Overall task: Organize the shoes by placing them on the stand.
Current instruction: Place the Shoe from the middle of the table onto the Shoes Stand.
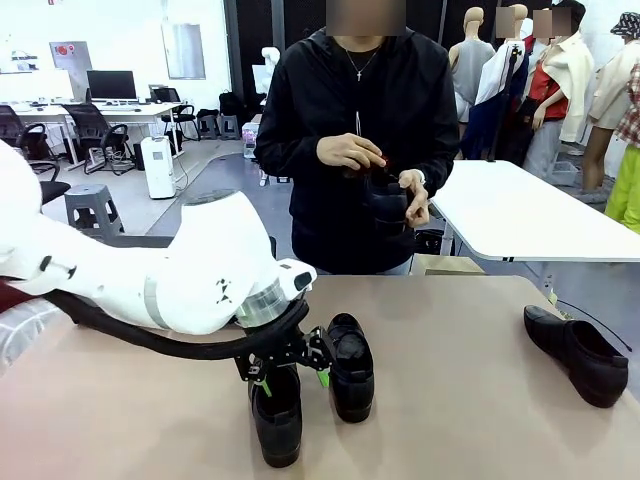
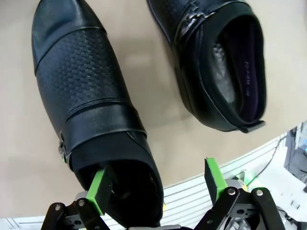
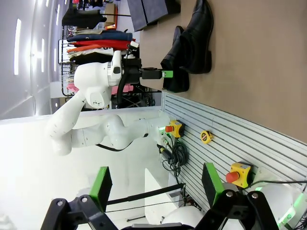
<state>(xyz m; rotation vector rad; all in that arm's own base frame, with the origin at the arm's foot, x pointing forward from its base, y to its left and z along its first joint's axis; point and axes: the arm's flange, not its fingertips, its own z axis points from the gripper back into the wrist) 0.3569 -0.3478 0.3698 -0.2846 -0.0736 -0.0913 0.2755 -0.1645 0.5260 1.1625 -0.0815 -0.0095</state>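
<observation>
Two black shoes lie side by side near the table's front. My left gripper (image 1: 290,380) (image 2: 158,184) hangs open over the heel of the nearer shoe (image 1: 277,425) (image 2: 81,81). One green pad (image 2: 100,189) sits in that shoe's opening and the other stands outside its side wall. The second shoe (image 1: 351,368) (image 2: 216,62) lies just beside it. A third shoe (image 1: 585,352) rests at the table's right edge. The person holds a fourth shoe (image 1: 386,200) in both hands at the far side. My right gripper (image 3: 153,184) is open and holds nothing. The stand is partly in view.
The tan table (image 1: 450,400) has free room between the shoe pair and the right shoe. Behind my left arm (image 1: 200,270) lies the dark stand. The right wrist view shows the slatted base (image 3: 240,139) with red stop buttons.
</observation>
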